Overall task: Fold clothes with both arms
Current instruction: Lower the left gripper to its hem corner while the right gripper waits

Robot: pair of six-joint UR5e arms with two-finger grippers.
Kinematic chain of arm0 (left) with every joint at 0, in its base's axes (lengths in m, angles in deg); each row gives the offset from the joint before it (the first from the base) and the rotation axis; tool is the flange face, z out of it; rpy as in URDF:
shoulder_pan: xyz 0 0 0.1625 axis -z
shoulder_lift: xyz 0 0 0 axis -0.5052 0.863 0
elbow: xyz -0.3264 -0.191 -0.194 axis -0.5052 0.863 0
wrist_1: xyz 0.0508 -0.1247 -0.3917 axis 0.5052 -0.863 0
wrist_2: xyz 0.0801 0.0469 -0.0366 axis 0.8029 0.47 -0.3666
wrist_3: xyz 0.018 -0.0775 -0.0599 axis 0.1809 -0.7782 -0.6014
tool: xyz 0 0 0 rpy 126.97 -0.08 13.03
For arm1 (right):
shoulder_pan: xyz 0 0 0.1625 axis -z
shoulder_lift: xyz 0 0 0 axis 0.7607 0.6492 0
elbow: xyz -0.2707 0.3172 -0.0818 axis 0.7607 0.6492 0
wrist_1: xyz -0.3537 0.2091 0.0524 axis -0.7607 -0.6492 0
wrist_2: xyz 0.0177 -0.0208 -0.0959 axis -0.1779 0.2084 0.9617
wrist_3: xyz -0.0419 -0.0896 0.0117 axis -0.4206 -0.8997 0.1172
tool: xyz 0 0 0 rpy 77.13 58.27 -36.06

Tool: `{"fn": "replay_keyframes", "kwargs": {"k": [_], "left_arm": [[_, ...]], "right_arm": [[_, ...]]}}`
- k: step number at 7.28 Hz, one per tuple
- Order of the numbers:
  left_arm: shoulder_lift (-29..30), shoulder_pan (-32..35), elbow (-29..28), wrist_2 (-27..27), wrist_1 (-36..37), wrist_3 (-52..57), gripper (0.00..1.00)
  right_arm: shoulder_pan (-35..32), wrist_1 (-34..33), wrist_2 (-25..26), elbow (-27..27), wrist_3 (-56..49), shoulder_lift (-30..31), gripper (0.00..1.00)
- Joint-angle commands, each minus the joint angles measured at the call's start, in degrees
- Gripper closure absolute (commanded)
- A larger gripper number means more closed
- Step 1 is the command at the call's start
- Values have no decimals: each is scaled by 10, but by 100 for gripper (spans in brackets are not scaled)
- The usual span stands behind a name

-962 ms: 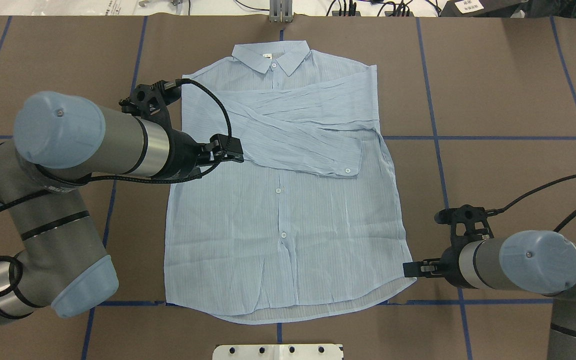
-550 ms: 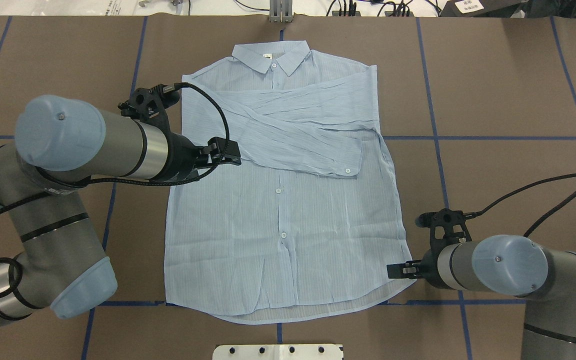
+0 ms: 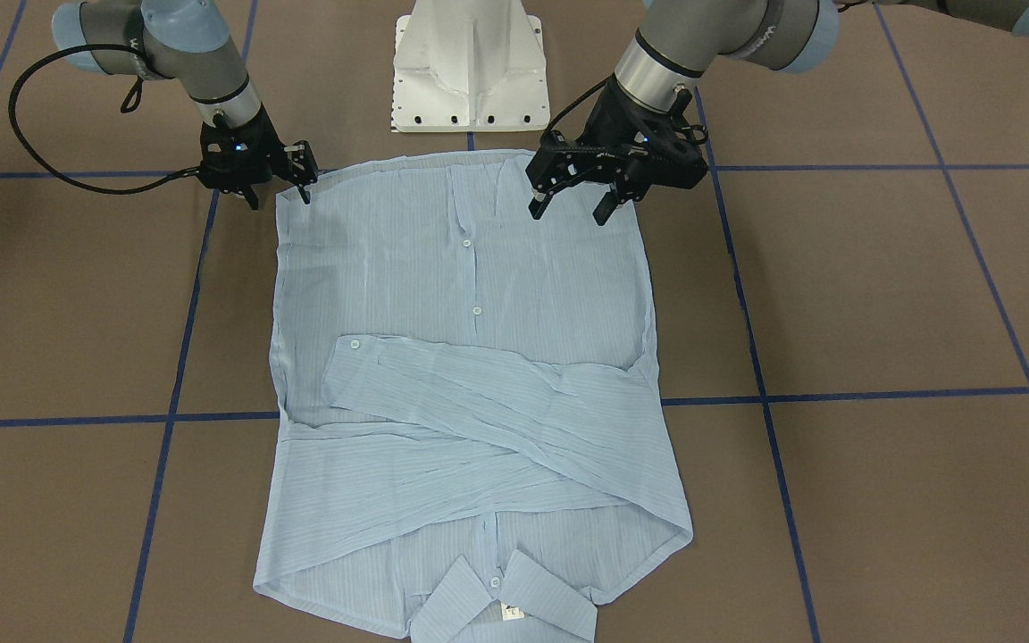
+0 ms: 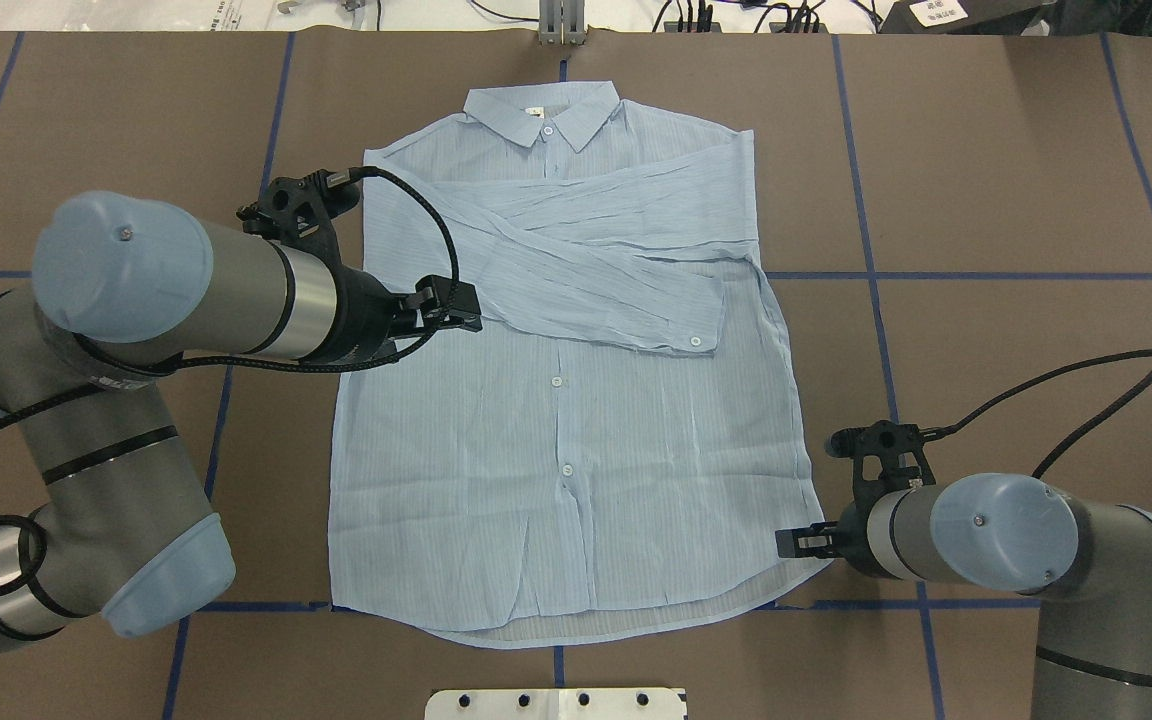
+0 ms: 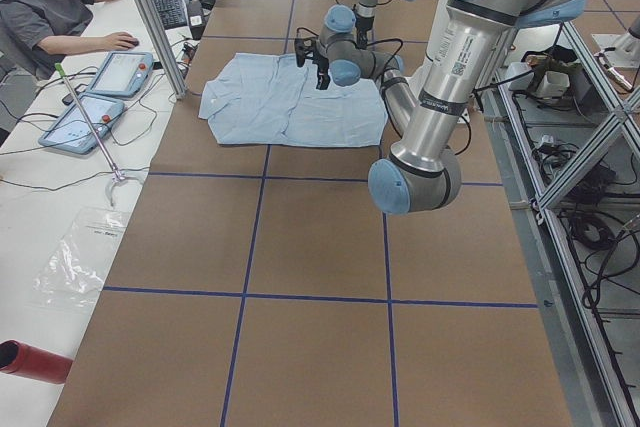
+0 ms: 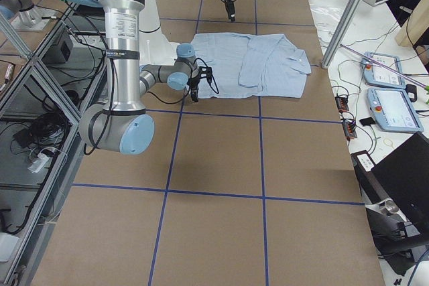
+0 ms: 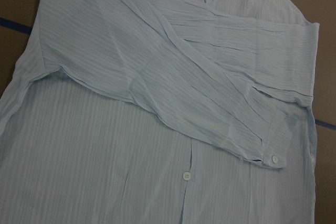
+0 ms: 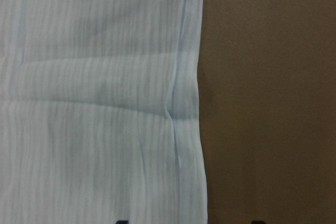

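Observation:
The pale-blue shirt (image 4: 576, 450) lies flat, collar (image 4: 542, 108) at the far edge, with both sleeves folded across the chest (image 3: 497, 402). My left gripper (image 3: 570, 211) hovers open above the shirt's left side, below the folded sleeves; its wrist view shows the crossed sleeves (image 7: 210, 108) and a cuff button. My right gripper (image 3: 278, 198) is open and low at the shirt's near right hem corner (image 4: 806, 565). In the right wrist view its fingertips (image 8: 122, 221) straddle the shirt's side edge (image 8: 199, 103), with nothing held.
The white pedestal base (image 3: 470, 62) stands just behind the hem. Blue tape lines (image 4: 986, 275) grid the brown table. A person (image 5: 45, 7) sits at a side desk with tablets (image 5: 95, 112). A red cylinder (image 5: 30, 362) lies at that desk's near end.
The right arm has slid toward the shirt, bringing its gripper onto the near right hem corner. The left gripper has drawn back only slightly. The shirt has not moved.

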Motion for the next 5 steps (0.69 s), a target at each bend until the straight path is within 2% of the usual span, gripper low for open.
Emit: {"fn": "replay_keyframes", "kwargs": {"k": [1,4,5], "left_arm": [[-1,0,-1,0,0,0,0],[-1,0,-3,0,0,1,0],[-2,1,-3,1,0,1,0]], "right_arm": [[0,-3,-1,1,0,0,38],[-1,-3,-2,-1,-1,1,56],[-1,-3,-2,0,-1,2,57]]}}
